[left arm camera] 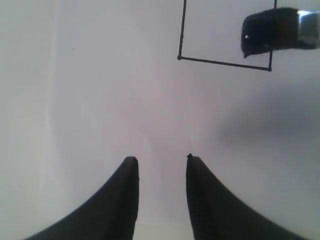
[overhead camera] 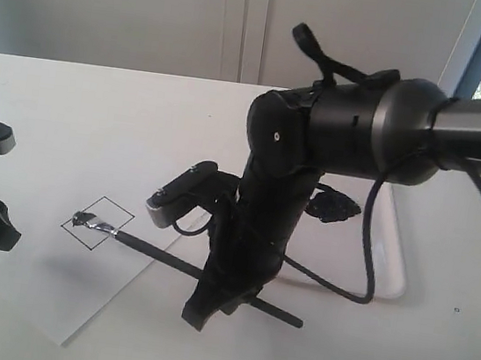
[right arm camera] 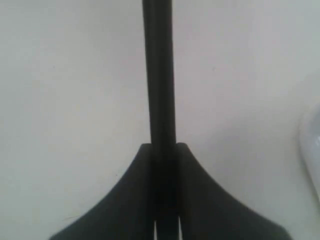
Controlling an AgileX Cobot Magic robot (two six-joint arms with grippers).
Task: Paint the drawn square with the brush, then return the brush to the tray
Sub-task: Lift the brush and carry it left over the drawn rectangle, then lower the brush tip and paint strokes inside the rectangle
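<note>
**Figure: exterior view and 2 wrist views.** We see the right pincer pressed together on the handle of the long, thin, black-handled paintbrush with a silver metal ferrule. It pinches the handle nearer the tail than the bristles, and a short length of handle projects beyond the fingers. The paintbrush slants low over the flat white paper sheet, which lies on the white tabletop.

Its dark, paint-coated bristles sit inside the small slanted square drawn in thin black outline, toward 1 side of it. We cannot tell whether the bristles press on the paper. Apart from a dark patch at the bristles, the interior of the square appears white.

The shallow white plastic tray with a raised rim stands on the tabletop behind the right arm, well apart from the square.

The left pincer is spread and holds nothing. It sits above the paper just beside the square.
</note>
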